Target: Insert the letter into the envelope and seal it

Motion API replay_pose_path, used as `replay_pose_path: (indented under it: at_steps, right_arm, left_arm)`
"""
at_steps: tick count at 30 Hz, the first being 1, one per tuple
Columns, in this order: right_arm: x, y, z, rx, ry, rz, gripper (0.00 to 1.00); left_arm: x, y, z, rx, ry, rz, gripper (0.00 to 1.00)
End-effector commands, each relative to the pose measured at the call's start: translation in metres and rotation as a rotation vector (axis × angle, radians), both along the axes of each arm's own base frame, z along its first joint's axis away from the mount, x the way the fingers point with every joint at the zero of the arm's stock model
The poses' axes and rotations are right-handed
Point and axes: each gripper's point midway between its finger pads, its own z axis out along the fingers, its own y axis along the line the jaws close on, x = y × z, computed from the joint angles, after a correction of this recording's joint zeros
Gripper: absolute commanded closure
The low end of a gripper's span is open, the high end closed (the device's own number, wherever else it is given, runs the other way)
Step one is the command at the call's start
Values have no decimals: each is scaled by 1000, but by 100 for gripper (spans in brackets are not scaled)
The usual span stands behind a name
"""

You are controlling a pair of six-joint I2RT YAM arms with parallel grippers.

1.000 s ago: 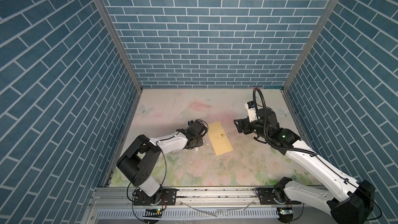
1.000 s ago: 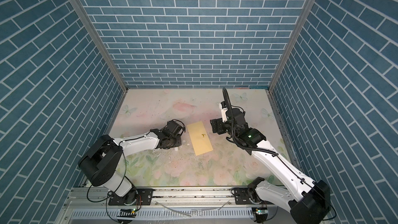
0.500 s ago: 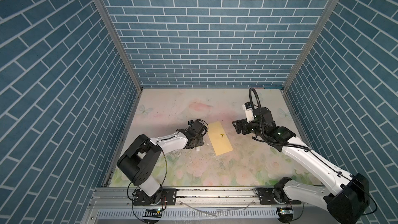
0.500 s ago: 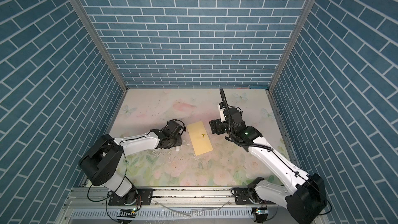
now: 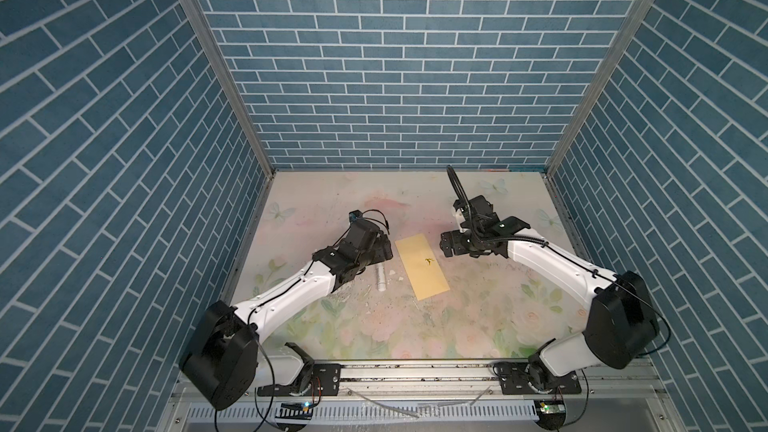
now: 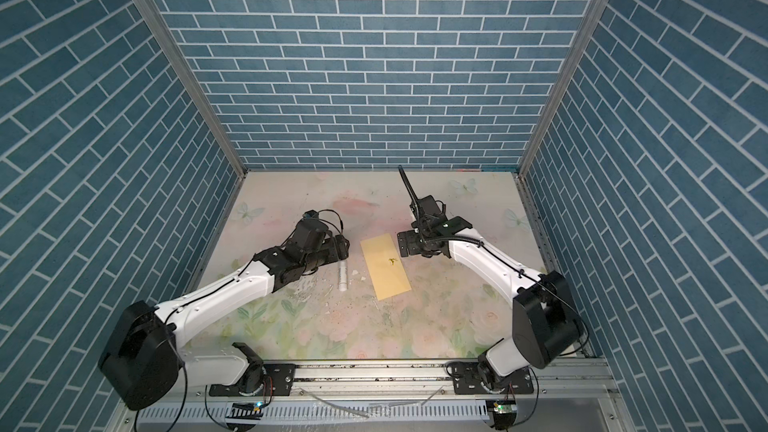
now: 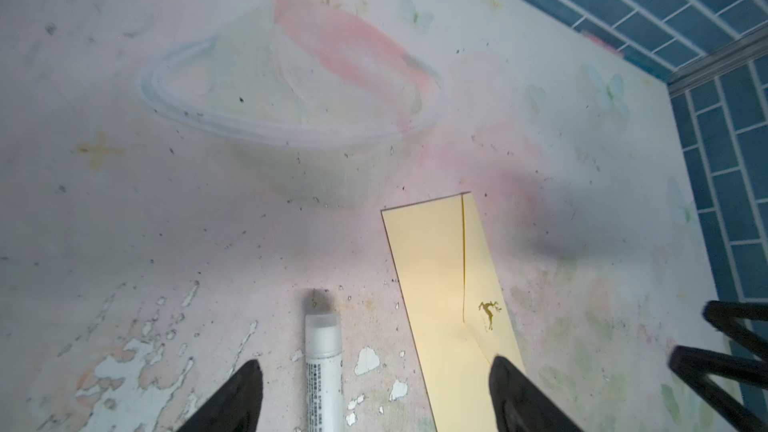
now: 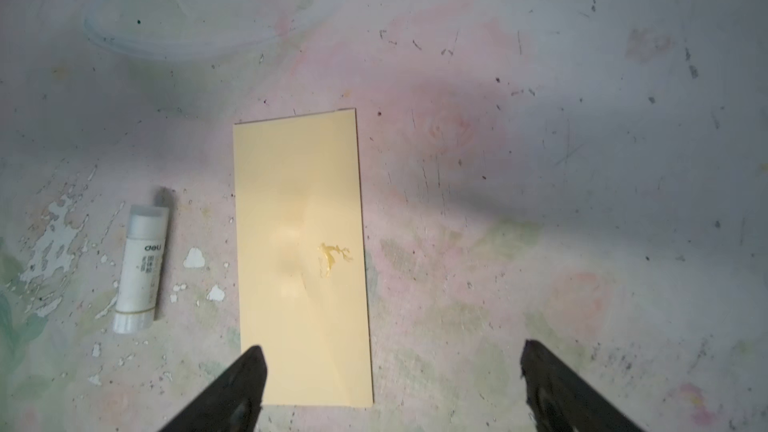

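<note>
The envelope (image 5: pixel 422 268) lies flat near the middle of the table (image 5: pixel 478 305), flap folded down, with the dark squiggle (image 8: pixel 334 257) by the flap's tip. The letter shows in no view, so I judge it is already inside.

At the envelope's 9 o'clock, apart from it, lies the glue stick (image 5: pixel 380 278). In the left wrist view it rests on the table between the spread fingers (image 7: pixel 249 371) of the left gripper (image 5: pixel 386 249), touched by neither. A second ago those jaws were much narrower, over the same spot. They have just spread wide and hold nothing, so the stick looks freshly put down. That suggests the gluing is over and the seal is made, or needs only a press on the flap.

The right gripper (image 5: pixel 444 245) hovers at the envelope's 2 o'clock, jaws wide and empty. From its own camera, one finger (image 8: pixel 249 371) stands over the envelope's near end. Against the earlier frame, this gripper has edged closer to the envelope and its arm sits lower. The envelope and stick have not moved.
</note>
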Motion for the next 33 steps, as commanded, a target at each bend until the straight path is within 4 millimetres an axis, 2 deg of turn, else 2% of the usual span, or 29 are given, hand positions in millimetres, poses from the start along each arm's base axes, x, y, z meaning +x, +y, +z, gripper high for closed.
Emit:
replay_pose_path:
  at_steps: [1,6,8,10,11,14,21,22,23,25,33]
  right_arm:
    - [6,21,7,-120,-43,56,3]
    - [22,60,-10,-245,-50,103,3]
    - [26,77,-19,-268,-50,124,3]
    - [28,91,-28,-281,-44,146,3]
    - [30,97,-32,-289,-43,153,3]
    - [30,112,-43,-308,-41,179,3]
    - [34,129,-65,-344,-38,208,3]
    - [35,133,-62,-336,-45,212,3]
    - [35,134,-77,-358,-26,221,3]
    - [36,139,-82,-363,-26,229,3]
    - [44,143,-98,-420,-27,231,3]
  left_arm:
    - [-3,27,-3,28,-8,38,7]
    - [-5,63,0,33,-26,113,0]
    - [-7,74,2,34,-33,138,0]
    - [-7,81,8,27,-51,155,0]
    - [-11,86,0,35,-36,161,1]
    - [-14,93,-3,35,-35,178,0]
    - [-17,96,-7,33,-30,185,0]
    - [-17,96,-8,33,-26,184,0]
    - [-18,96,-9,32,-26,184,0]
    - [-18,96,-9,34,-24,185,0]
    - [-21,99,-11,38,-21,189,0]
